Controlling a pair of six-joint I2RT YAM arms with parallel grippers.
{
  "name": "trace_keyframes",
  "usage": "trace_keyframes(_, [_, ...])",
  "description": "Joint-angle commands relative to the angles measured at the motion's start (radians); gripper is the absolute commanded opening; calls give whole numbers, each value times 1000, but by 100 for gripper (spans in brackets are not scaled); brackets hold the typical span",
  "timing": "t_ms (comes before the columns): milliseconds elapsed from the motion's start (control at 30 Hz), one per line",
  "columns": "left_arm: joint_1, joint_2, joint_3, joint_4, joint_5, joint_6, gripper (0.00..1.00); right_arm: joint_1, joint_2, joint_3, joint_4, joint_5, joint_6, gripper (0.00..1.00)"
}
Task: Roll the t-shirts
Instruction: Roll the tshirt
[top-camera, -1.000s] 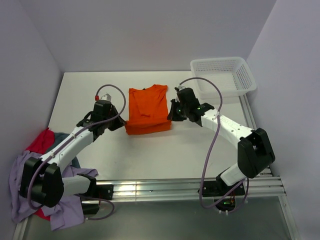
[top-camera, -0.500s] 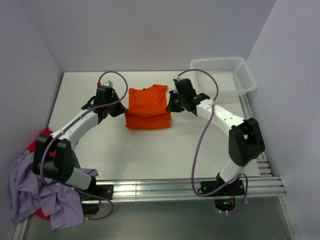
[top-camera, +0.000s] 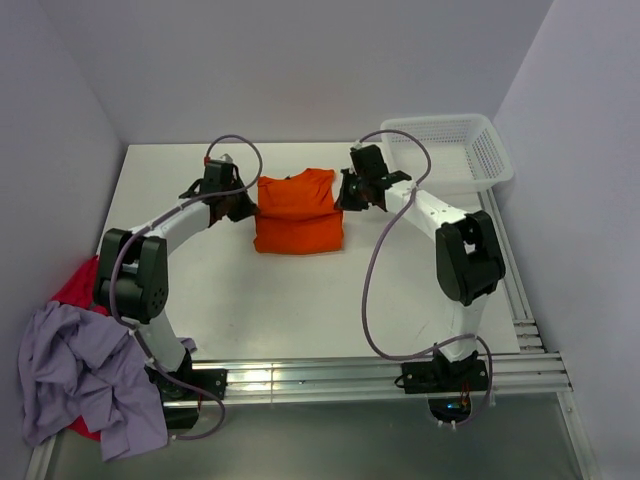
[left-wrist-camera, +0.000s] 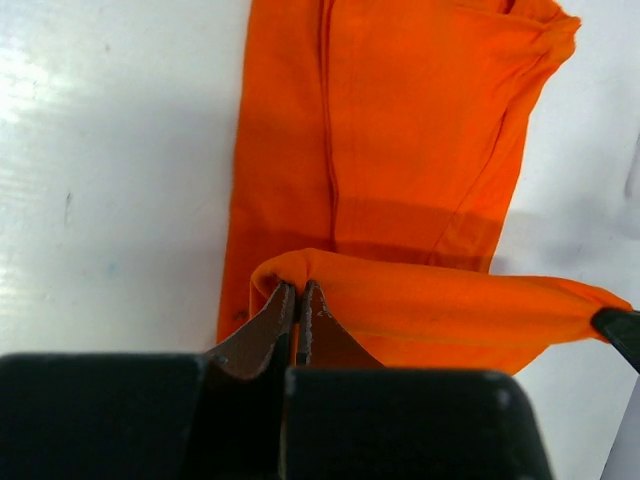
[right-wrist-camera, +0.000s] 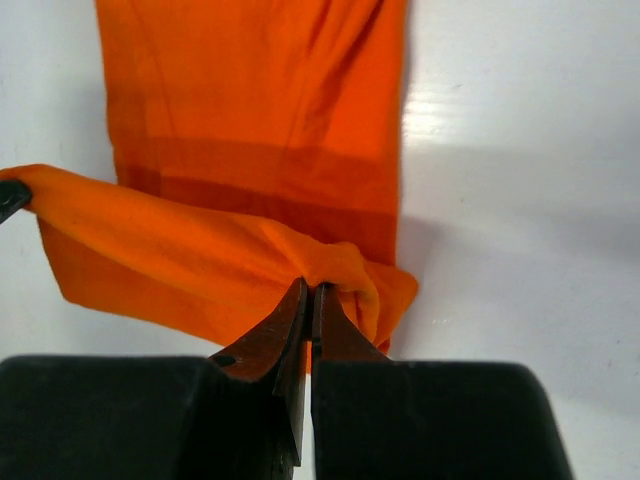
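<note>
An orange t-shirt (top-camera: 296, 215) lies toward twelve o'clock on the table (top-camera: 200, 290). The left gripper (left-wrist-camera: 298, 300) at its nine o'clock and the right gripper (right-wrist-camera: 308, 300) at three pinch the fold's ends tight, likely to roll evenly.

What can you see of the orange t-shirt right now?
The orange t-shirt is plain soft fabric, lying flat mid-table with its collar toward the far wall. Its near hem is folded over into a loose roll across the body. The left gripper is shut on the roll's left end, the right gripper on its right end. It rests on the white table.
</note>
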Motion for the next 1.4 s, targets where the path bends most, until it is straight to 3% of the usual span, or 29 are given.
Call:
trace_keyframes(0, [7, 28, 78, 59, 14, 0, 1, -43, 44, 72, 18, 3, 12, 0])
trace_keyframes(167, [8, 93, 160, 54, -3, 4, 2, -77, 106, 112, 63, -29, 44, 8])
trace_keyframes(267, [11, 105, 174, 79, -15, 4, 6, -92, 159, 198, 51, -75, 46, 22])
trace_keyframes(300, [15, 106, 176, 76, -25, 3, 10, -95, 179, 216, 46, -80, 46, 28])
trace_keyframes(367, [18, 93, 173, 76, -47, 6, 34, -97, 176, 235, 35, -72, 46, 68])
trace_keyframes(400, [21, 70, 158, 79, -54, 7, 48, -97, 141, 197, 61, -69, 43, 76])
trace_keyframes(533, [25, -24, 72, 100, -89, 15, 69, -97, 4, 13, 139, -39, 46, 77])
trace_keyframes(633, [25, -85, -6, 120, -91, 20, 68, -95, -76, -133, 224, -55, 34, 70])
trace_keyframes(767, [25, -116, -140, 227, -31, 9, 66, -74, -108, -251, 291, -25, -8, 70])
trace_keyframes(933, [24, -125, -310, 390, 26, -9, 65, -51, -58, -267, 348, -49, -35, 74])
trace_keyframes(1233, [24, -99, -364, 470, 52, 4, 65, 9, 54, -222, 323, -55, -66, 77])
trace_keyframes(1300, [24, -90, -364, 472, 57, 4, 65, 9, 55, -235, 320, -58, -61, 73])
trace_keyframes(1367, [24, -82, -363, 473, 61, 4, 64, 12, 45, -259, 317, -66, -61, 60])
